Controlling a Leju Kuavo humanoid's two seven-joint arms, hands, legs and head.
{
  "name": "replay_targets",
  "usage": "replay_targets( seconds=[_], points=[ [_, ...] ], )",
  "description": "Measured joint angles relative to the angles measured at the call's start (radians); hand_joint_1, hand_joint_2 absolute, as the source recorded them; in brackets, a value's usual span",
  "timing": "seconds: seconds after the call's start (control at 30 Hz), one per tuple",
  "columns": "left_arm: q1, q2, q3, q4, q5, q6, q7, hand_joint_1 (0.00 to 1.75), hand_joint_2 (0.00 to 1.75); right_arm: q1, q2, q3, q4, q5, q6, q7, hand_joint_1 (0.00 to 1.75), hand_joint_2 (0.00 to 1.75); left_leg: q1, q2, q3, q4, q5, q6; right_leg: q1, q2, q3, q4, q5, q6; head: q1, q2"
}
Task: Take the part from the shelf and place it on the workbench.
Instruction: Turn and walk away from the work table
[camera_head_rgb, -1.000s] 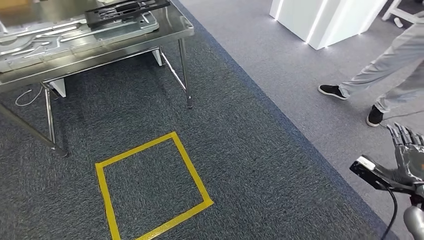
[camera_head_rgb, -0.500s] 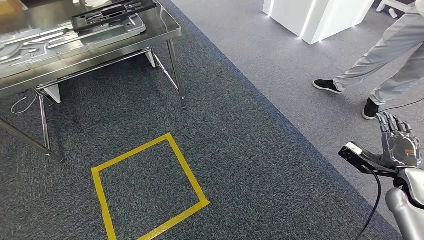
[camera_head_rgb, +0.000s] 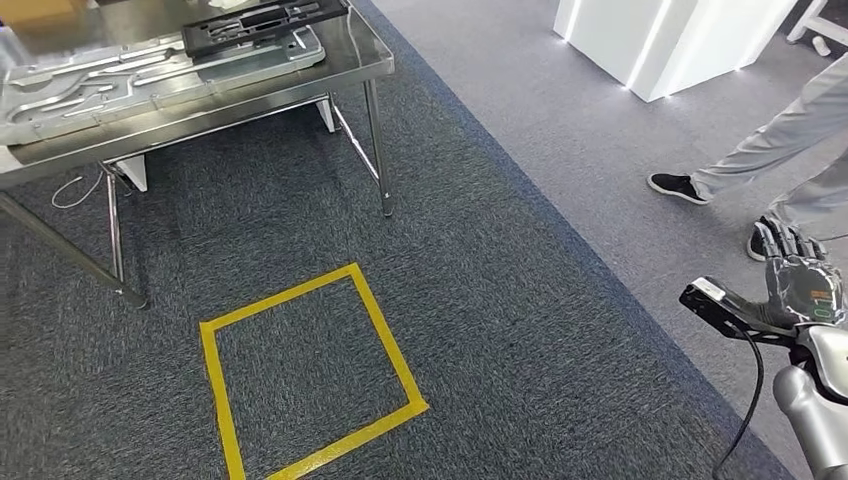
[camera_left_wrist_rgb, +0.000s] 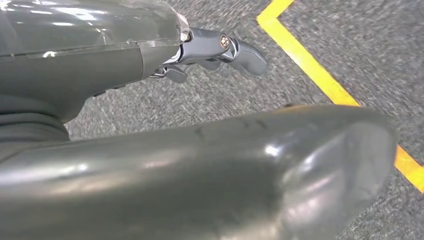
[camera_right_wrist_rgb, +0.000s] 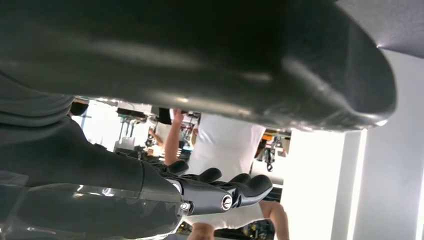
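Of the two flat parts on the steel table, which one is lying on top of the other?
The black frame-like part lies on top. It is dark and openwork, near the table's right end, while the silver pressed-metal panel beneath it is larger and light grey.

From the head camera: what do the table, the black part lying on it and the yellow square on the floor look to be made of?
Table: likely stainless steel, brushed, with mirror-like reflections on top and legs. Black part: matte, with no shine; plastic or coated metal, unclear. Yellow square: looks like adhesive tape, flat strips lying on the carpet.
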Motion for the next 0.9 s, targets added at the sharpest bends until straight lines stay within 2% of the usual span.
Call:
replay_targets(
  seconds=[0.03, 0.07, 0.1, 0.13, 0.17, 0.2, 0.23, 0.3, 0.4, 0.53, 0.6, 0.67, 0.73, 0.77, 0.8, 0.87, 0.9],
  points=[
    [0.001, 0.000, 0.000, 0.000, 0.000, 0.000, 0.001, 0.00, 0.00, 0.001, -0.001, 0.001, 0.000, -0.002, 0.000, 0.000, 0.00, 0.00, 0.008, -0.008, -0.007, 0.019, -0.010, -0.011, -0.009, 0.003, 0.028, -0.059, 0.029, 0.013, 0.000, 0.000],
    [0.000, 0.001, 0.001, 0.000, 0.001, 0.001, 0.001, 0.00, 0.00, 0.001, -0.001, 0.002, 0.002, -0.002, 0.000, 0.000, 0.00, 0.44, 0.011, -0.015, -0.017, 0.041, -0.021, -0.024, -0.014, 0.006, 0.050, -0.105, 0.046, 0.025, 0.000, 0.000],
    [0.000, 0.002, 0.002, 0.000, 0.002, 0.003, 0.001, 0.00, 0.00, -0.003, -0.002, 0.004, 0.004, -0.002, -0.003, 0.000, 0.00, 0.87, 0.013, -0.020, -0.031, 0.065, -0.032, -0.035, -0.017, 0.012, 0.063, -0.135, 0.054, 0.023, 0.001, 0.000],
    [-0.001, 0.002, 0.004, 0.000, 0.003, 0.005, 0.001, 0.00, 0.00, -0.008, 0.001, 0.006, 0.008, -0.001, -0.008, -0.001, 0.00, 1.31, 0.013, -0.023, -0.043, 0.084, -0.041, -0.045, -0.018, 0.017, 0.062, -0.143, 0.049, 0.014, 0.001, 0.000],
    [0.001, 0.002, 0.006, 0.000, 0.003, 0.007, 0.000, 0.00, 0.00, -0.016, 0.005, 0.009, 0.015, 0.002, -0.015, -0.002, 0.00, 1.75, 0.010, -0.025, -0.052, 0.094, -0.046, -0.054, -0.018, 0.019, 0.054, -0.134, 0.044, 0.000, 0.001, 0.000],
    [0.003, 0.001, 0.007, 0.000, 0.003, 0.010, 0.000, 0.00, 0.00, -0.027, 0.011, 0.013, 0.024, 0.005, -0.021, -0.003, 0.00, 1.75, 0.010, -0.026, -0.057, 0.099, -0.045, -0.055, -0.019, 0.021, 0.050, -0.133, 0.045, -0.015, 0.000, 0.000],
    [0.005, 0.001, 0.009, 0.000, 0.002, 0.011, 0.000, 0.00, 0.00, -0.036, 0.019, 0.019, 0.036, 0.006, -0.024, -0.005, 0.00, 1.75, 0.009, -0.026, -0.058, 0.096, -0.041, -0.052, -0.021, 0.020, 0.046, -0.133, 0.047, -0.021, -0.001, 0.000],
    [0.007, 0.001, 0.013, 0.000, 0.000, 0.013, 0.000, 0.00, 0.00, -0.048, 0.029, 0.029, 0.058, -0.010, -0.025, -0.018, 0.00, 1.75, 0.009, -0.026, -0.056, 0.087, -0.033, -0.040, -0.021, 0.021, 0.043, -0.133, 0.050, -0.026, -0.002, 0.000],
    [0.006, 0.002, 0.019, 0.000, -0.006, 0.014, 0.001, 0.00, 0.00, -0.039, 0.034, 0.034, 0.070, -0.063, -0.023, -0.048, 0.00, 1.75, 0.007, -0.026, -0.054, 0.078, -0.035, -0.041, -0.026, 0.020, 0.039, -0.133, 0.050, -0.028, -0.002, 0.000],
    [0.008, 0.002, 0.023, 0.000, -0.010, 0.014, 0.003, 0.00, 0.00, -0.027, 0.034, 0.036, 0.071, -0.083, -0.018, -0.058, 0.00, 1.75, 0.007, -0.026, -0.054, 0.079, -0.040, -0.042, -0.036, 0.020, 0.035, -0.132, 0.051, -0.027, -0.002, 0.000],
    [0.007, 0.003, 0.023, 0.000, -0.012, 0.015, 0.004, 0.00, 0.00, -0.022, 0.034, 0.036, 0.071, -0.083, -0.015, -0.059, 0.00, 1.75, 0.006, -0.026, -0.057, 0.082, -0.043, -0.040, -0.038, 0.021, 0.034, -0.133, 0.052, -0.024, -0.002, 0.000],
    [0.006, 0.003, 0.023, 0.000, -0.014, 0.015, 0.004, 0.00, 0.00, -0.020, 0.032, 0.037, 0.069, -0.083, -0.011, -0.058, 0.00, 1.75, 0.001, -0.026, -0.055, 0.082, -0.042, -0.036, -0.035, 0.026, 0.039, -0.144, 0.057, -0.013, -0.002, 0.000],
    [0.005, 0.000, 0.023, 0.000, -0.017, 0.015, 0.003, 0.00, 0.00, -0.021, 0.025, 0.037, 0.064, -0.086, -0.009, -0.056, 0.00, 1.75, 0.006, -0.017, -0.035, 0.049, -0.025, -0.029, -0.029, 0.026, 0.050, -0.156, 0.058, -0.002, -0.002, 0.000],
    [0.004, -0.002, 0.023, 0.000, -0.018, 0.014, 0.003, 0.00, 0.00, -0.022, 0.020, 0.037, 0.062, -0.088, -0.008, -0.054, 0.00, 1.75, 0.009, -0.009, -0.023, 0.029, -0.015, -0.024, -0.024, 0.022, 0.046, -0.143, 0.048, 0.001, -0.002, 0.000],
    [0.004, -0.005, 0.023, 0.000, -0.018, 0.013, 0.002, 0.00, 0.00, -0.023, 0.015, 0.037, 0.061, -0.091, -0.007, -0.052, 0.00, 1.75, 0.012, 0.000, -0.013, 0.014, -0.008, -0.021, -0.019, 0.015, 0.030, -0.108, 0.028, 0.001, -0.001, 0.000],
    [0.004, -0.007, 0.023, 0.000, -0.019, 0.012, 0.002, 0.00, 0.00, -0.021, 0.007, 0.036, 0.059, -0.096, -0.005, -0.049, 0.00, 1.75, 0.007, 0.016, -0.009, 0.013, -0.008, -0.013, -0.010, 0.008, -0.026, -0.002, -0.017, 0.002, -0.001, 0.000],
    [0.004, -0.008, 0.023, 0.000, -0.019, 0.011, 0.003, 0.00, 0.00, -0.017, 0.004, 0.036, 0.059, -0.097, -0.004, -0.048, 0.00, 1.75, 0.004, 0.024, -0.010, 0.018, -0.012, -0.011, -0.006, 0.008, -0.049, 0.037, -0.026, 0.003, -0.001, 0.000]
  ],
)
